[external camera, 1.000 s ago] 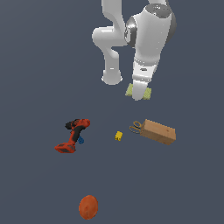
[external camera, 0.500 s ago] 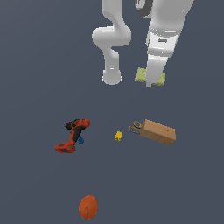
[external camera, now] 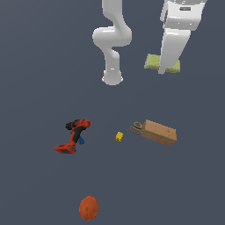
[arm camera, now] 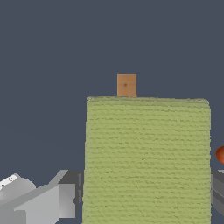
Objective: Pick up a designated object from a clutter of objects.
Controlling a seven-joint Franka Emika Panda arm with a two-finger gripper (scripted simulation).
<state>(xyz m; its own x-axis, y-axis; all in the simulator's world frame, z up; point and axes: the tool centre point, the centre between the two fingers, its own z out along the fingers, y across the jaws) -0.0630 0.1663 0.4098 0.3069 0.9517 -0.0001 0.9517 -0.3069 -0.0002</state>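
My gripper [external camera: 163, 69] is shut on the yellow-green pad [external camera: 152, 62] and holds it high above the floor, near the top right of the exterior view. In the wrist view the pad [arm camera: 148, 157] fills the space between my two fingers [arm camera: 65, 199]. Far below lie the rest of the clutter: the red-and-black drill [external camera: 72, 136] with a small blue piece [external camera: 81, 141] beside it, the tiny yellow block [external camera: 119, 136], the tan box [external camera: 160, 132] with the tan-handled scissors [external camera: 136, 127] at its end, and the orange ball [external camera: 88, 208].
The arm's white base [external camera: 112, 79] stands behind the clutter. In the wrist view the tan box [arm camera: 126, 85] shows just past the pad's edge and the orange ball [arm camera: 220, 154] peeks out beside it.
My gripper has risen and moved toward the exterior view's right, carrying the yellow-green pad with it. The objects on the floor have not moved.
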